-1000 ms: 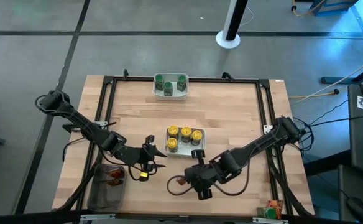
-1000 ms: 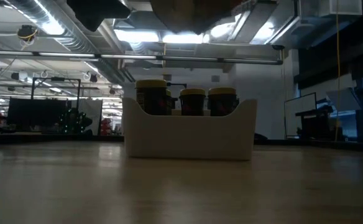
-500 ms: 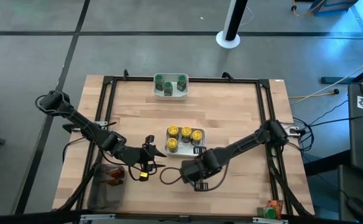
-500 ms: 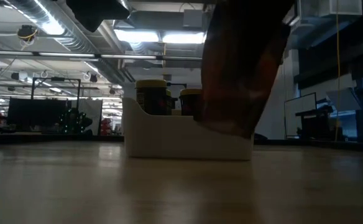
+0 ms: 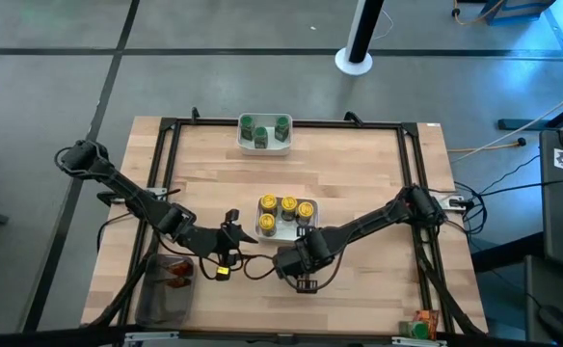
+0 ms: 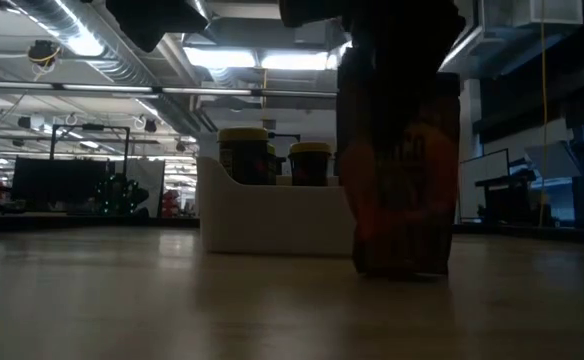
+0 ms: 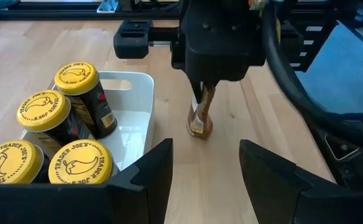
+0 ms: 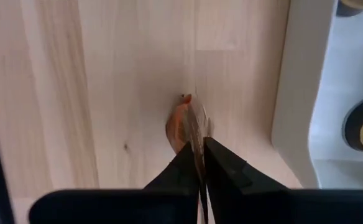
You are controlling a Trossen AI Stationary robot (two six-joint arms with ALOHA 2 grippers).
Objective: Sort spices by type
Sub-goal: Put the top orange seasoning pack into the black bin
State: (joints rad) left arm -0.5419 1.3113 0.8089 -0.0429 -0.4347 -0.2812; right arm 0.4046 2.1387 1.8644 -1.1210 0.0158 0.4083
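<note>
The right pincer (image 8: 200, 163) is clamped on the top edge of a thin, crinkled brown-orange packet (image 7: 201, 115), which stands upright with its bottom touching the pale wooden tabletop (image 5: 359, 173), just beside the glossy white rectangular bowl (image 7: 137, 102). In that bowl stand small dark jars with round yellow caps (image 7: 76, 76). The left pincer (image 7: 200, 171) hovers close by, its blunt dark fingers held apart around nothing. Green-capped jars (image 5: 263, 131) sit in a second white bowl (image 5: 265, 147) at the far edge.
</note>
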